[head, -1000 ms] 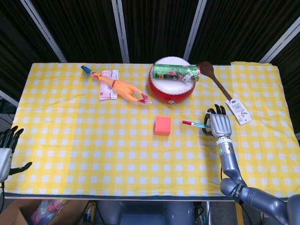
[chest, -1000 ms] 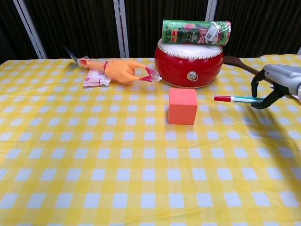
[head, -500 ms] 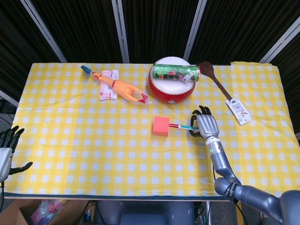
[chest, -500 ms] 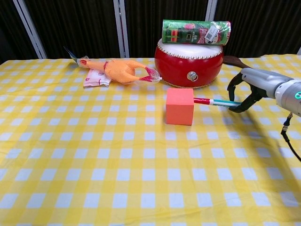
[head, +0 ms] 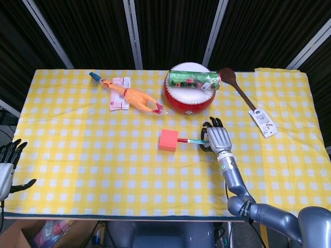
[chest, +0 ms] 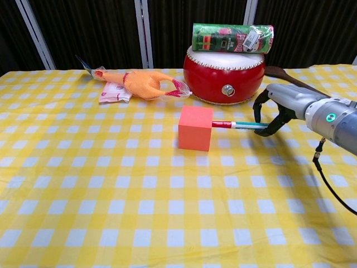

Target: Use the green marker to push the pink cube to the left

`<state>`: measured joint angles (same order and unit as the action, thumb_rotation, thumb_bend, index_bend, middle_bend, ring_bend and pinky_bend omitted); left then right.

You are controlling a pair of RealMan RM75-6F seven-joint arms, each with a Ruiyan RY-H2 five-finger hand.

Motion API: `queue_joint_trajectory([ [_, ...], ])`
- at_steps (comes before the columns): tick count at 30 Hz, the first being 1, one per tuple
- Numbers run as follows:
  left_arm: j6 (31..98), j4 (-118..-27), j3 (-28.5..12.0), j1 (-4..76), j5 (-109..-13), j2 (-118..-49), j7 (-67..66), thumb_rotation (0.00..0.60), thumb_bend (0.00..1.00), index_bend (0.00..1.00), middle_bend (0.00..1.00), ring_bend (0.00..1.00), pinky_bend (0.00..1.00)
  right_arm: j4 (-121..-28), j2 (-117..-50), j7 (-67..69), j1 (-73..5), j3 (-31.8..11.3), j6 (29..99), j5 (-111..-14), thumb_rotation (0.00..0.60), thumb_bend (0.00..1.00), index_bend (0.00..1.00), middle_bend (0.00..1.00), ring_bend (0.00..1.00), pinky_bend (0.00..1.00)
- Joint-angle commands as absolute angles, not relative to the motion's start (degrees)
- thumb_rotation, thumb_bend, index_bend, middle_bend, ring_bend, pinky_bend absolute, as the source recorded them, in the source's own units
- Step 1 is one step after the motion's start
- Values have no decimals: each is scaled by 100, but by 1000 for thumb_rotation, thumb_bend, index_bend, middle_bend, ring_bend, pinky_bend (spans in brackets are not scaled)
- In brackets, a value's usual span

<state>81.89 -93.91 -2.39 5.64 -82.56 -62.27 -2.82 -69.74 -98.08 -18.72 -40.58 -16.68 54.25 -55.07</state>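
The pink cube [head: 168, 140] [chest: 195, 128] sits on the yellow checked tablecloth near the table's middle. My right hand [head: 217, 138] [chest: 276, 106] holds the green marker [head: 191, 140] [chest: 240, 125] level, just right of the cube. The marker's red-capped tip touches the cube's right face. My left hand [head: 6, 164] hangs off the table's front left corner with its fingers spread and nothing in it; the chest view does not show it.
Behind the cube stands a red drum [head: 188, 93] [chest: 225, 72] with a green can [head: 195, 79] [chest: 232, 37] lying on top. A rubber chicken [head: 132, 97] [chest: 140, 82] lies at back left, a wooden spoon [head: 240, 92] at back right.
My right hand moved left with the marker. The marker's tip reached the cube and slid it leftward across the cloth. The left hand stayed still.
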Motion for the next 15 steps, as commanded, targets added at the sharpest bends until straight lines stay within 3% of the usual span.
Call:
queue_joint_trajectory([
  [1, 8191, -9395, -238, 562, -8252, -6223, -281, 600, 13, 0, 0, 0, 0, -7040, -9764, -1947, -4017, -1643, 5494, -5456, 600, 381, 662, 268, 44, 61],
  [15, 8243, -9403, -222, 549, -8313, -6221, -283, 600, 13, 0, 0, 0, 0, -7430, -9488, -2144, -3843, -1578, 5734, -5301, 600, 381, 662, 268, 44, 61],
])
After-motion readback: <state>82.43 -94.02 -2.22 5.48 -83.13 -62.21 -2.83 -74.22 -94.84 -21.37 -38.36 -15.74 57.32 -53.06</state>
